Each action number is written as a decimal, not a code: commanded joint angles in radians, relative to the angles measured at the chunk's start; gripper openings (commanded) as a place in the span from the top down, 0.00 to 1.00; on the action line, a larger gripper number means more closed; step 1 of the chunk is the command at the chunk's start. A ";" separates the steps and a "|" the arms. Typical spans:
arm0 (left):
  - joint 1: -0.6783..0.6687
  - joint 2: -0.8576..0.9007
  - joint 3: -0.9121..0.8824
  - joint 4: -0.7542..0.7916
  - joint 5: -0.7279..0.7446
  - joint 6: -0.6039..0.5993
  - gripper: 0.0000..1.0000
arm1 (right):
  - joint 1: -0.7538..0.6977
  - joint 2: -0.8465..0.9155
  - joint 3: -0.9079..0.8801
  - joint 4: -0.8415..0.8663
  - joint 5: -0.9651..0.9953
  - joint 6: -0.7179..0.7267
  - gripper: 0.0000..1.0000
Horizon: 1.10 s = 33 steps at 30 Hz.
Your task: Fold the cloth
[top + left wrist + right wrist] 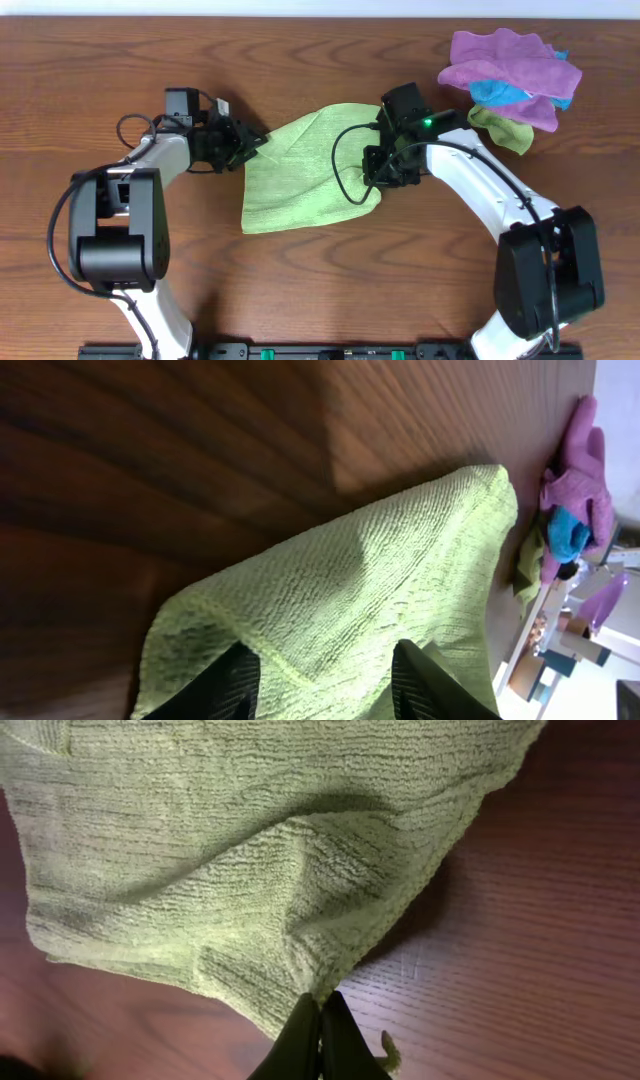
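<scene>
A light green cloth [300, 170] lies rumpled on the wooden table between the two arms. My left gripper [250, 148] is at its upper left edge. In the left wrist view this gripper [325, 682] is open, one finger [228, 685] on each side of a raised ridge of the cloth [380, 580]. My right gripper [381, 182] is at the cloth's lower right corner. The right wrist view shows it [320, 1020] shut on the edge of the cloth [230, 850], with the fabric pulled up into a fold towards the fingertips.
A pile of spare cloths [510, 70] in purple, blue and olive green lies at the back right of the table. It also shows far off in the left wrist view as a pile [570, 500]. Bare wood [330, 280] surrounds the green cloth.
</scene>
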 commanded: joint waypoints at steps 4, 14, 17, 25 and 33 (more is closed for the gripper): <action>-0.008 0.007 -0.005 0.007 -0.043 -0.014 0.57 | 0.010 -0.003 -0.004 0.002 -0.019 0.011 0.99; -0.008 0.007 -0.005 0.077 -0.042 -0.043 0.91 | 0.010 -0.003 -0.004 0.001 -0.025 0.011 0.99; -0.008 0.007 -0.005 0.122 -0.041 -0.085 0.94 | 0.010 -0.003 -0.004 0.000 -0.025 0.011 0.98; -0.005 0.007 -0.005 0.239 -0.097 -0.205 0.92 | 0.010 -0.003 -0.004 -0.021 -0.025 0.011 0.98; 0.001 0.007 -0.005 0.264 -0.185 -0.278 0.86 | 0.010 -0.003 -0.004 -0.029 -0.025 0.010 0.98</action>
